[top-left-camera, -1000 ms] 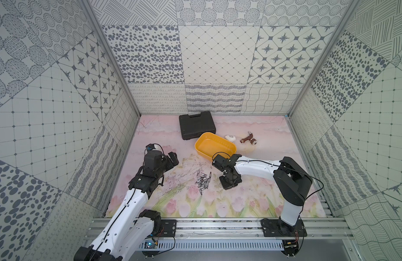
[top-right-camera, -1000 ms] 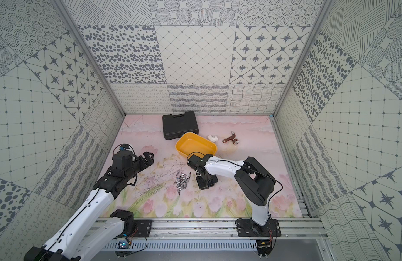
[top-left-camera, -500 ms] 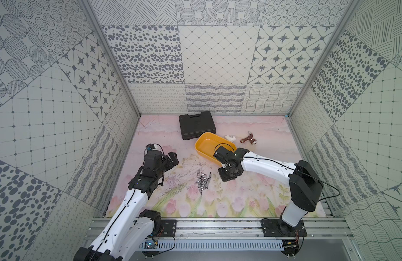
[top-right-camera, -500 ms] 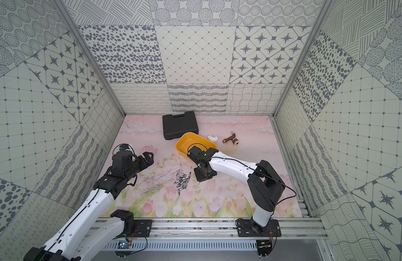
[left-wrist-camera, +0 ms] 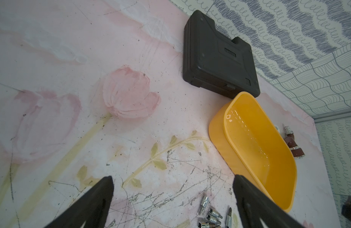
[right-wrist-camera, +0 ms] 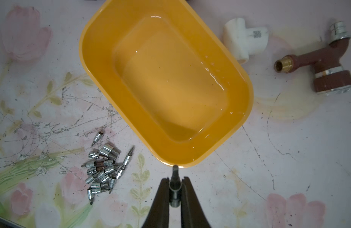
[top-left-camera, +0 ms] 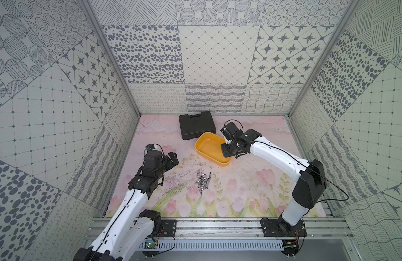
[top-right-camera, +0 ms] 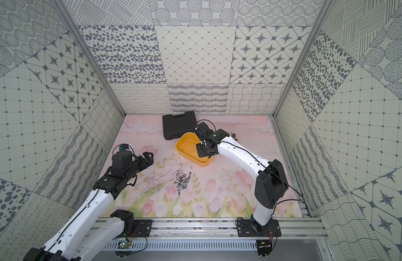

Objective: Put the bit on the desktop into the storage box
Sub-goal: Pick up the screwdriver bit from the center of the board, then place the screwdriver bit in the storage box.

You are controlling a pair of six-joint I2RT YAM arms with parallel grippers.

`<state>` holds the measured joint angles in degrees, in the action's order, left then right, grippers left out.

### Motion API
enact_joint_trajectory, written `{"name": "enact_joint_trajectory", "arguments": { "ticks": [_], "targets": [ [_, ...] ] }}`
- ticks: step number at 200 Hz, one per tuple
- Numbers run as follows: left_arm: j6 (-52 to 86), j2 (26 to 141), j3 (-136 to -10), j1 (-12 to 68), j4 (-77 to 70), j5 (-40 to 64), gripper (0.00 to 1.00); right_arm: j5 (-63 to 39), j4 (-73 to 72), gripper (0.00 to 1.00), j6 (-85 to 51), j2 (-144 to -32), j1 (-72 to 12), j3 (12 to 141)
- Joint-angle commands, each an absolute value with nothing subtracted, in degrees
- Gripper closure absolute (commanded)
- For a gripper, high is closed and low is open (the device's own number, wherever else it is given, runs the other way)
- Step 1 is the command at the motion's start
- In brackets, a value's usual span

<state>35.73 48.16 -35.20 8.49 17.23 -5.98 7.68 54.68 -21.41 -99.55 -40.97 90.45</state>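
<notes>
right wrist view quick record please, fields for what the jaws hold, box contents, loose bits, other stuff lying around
right gripper: jaws shut on one bit
bit position: tip at the storage box rim, not yet released
box contents: none visible
loose bits: pile lying beside the box
other items: white pipe tee, maroon valve fitting
left gripper: jaws open, nothing between them
</notes>
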Motion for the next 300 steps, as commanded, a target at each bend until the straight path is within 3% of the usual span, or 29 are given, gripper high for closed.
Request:
{"name": "enact_joint_trajectory", "arguments": {
  "ticks": [1,111,300],
  "targets": [
    [34.5,48.5,-36.2,8.3,17.6,-4.2,0.01,9.3,54.5,0.88,-18.3,-103.2,-39.9,93.8],
    [34.4,50.0,-36.7,8.3,18.2,-1.5,0.01,9.1,54.6,0.88,-15.1,-115.5,-37.4,102.1],
    [34.3,50.9,-36.4,8.3,18.3,0.0,0.01,9.0,54.5,0.82,-15.0,-122.2,-37.2,102.6]
  ]
}}
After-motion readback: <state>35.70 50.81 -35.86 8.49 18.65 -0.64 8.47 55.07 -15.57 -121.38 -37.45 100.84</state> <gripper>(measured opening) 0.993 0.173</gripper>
